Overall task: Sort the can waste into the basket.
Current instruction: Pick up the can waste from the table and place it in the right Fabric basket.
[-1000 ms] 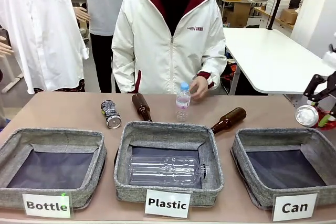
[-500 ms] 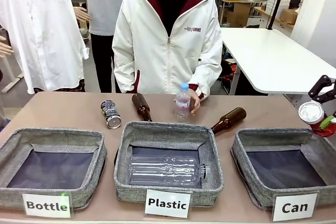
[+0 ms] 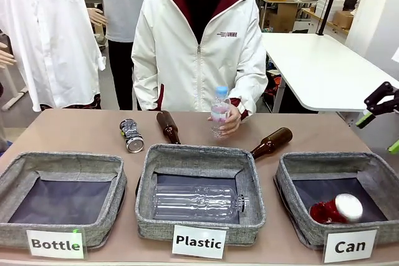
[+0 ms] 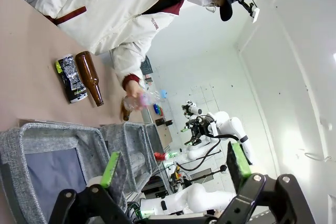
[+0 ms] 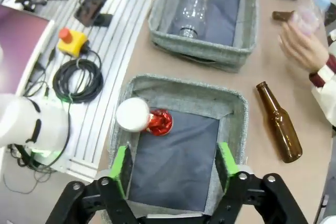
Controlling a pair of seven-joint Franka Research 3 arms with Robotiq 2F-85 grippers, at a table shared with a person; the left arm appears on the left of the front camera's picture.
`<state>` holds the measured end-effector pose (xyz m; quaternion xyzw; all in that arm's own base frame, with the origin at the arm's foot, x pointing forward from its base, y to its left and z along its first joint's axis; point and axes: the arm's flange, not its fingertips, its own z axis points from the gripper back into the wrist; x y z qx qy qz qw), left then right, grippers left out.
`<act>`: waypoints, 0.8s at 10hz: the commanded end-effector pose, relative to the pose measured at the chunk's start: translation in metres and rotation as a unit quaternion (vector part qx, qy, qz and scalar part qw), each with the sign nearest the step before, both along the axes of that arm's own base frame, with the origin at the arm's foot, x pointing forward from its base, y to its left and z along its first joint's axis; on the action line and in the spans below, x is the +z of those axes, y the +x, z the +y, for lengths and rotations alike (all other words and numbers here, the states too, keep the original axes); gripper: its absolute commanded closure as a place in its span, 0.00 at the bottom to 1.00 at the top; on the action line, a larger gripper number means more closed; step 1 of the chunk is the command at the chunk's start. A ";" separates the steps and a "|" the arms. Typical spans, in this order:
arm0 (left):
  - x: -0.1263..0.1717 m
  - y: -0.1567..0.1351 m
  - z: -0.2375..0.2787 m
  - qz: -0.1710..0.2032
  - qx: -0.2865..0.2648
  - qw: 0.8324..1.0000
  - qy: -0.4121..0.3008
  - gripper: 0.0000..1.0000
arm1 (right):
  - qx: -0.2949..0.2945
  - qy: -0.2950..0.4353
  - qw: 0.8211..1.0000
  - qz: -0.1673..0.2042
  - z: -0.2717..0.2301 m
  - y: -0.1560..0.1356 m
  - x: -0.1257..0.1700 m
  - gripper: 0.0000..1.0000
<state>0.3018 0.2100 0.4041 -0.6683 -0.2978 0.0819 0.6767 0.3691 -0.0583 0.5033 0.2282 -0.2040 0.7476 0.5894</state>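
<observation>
The red can (image 3: 336, 209) (image 5: 144, 119) with a silver top lies inside the grey "Can" basket (image 3: 293, 182) (image 5: 231, 114) at the front right. The dark printed can (image 3: 131, 135) (image 4: 71, 77) lies on the table behind the "Bottle" basket. My right gripper (image 3: 381, 123) (image 5: 173, 163) stands open above the Can basket's far right side, with nothing between its fingers. My left gripper (image 4: 173, 163) is open in its wrist view, hovering over the left end of the table.
The "Plastic" basket (image 3: 156, 160) holds a clear bottle (image 3: 199, 202). The "Bottle" basket (image 3: 19, 163) stands at the left. Two brown glass bottles (image 3: 168, 126) (image 3: 272, 142) lie on the table. The person's hand lifts a small plastic bottle (image 3: 219, 110).
My right gripper opened and the red can dropped from it into the Can basket; the gripper barely moved. The person's hand picked up the small plastic bottle.
</observation>
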 end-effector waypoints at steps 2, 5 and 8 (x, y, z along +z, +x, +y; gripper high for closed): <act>0.001 -0.001 0.000 -0.006 -0.006 1.000 0.001 0.00 | -0.106 0.023 0.993 0.056 0.005 0.009 0.010 0.00; 0.001 -0.001 0.000 -0.006 -0.006 1.000 0.001 0.00 | -0.388 0.149 0.862 0.292 0.005 0.024 0.027 0.00; 0.001 -0.001 0.000 -0.006 -0.006 1.000 0.001 0.00 | -0.436 0.315 0.620 0.572 -0.011 0.041 0.047 0.00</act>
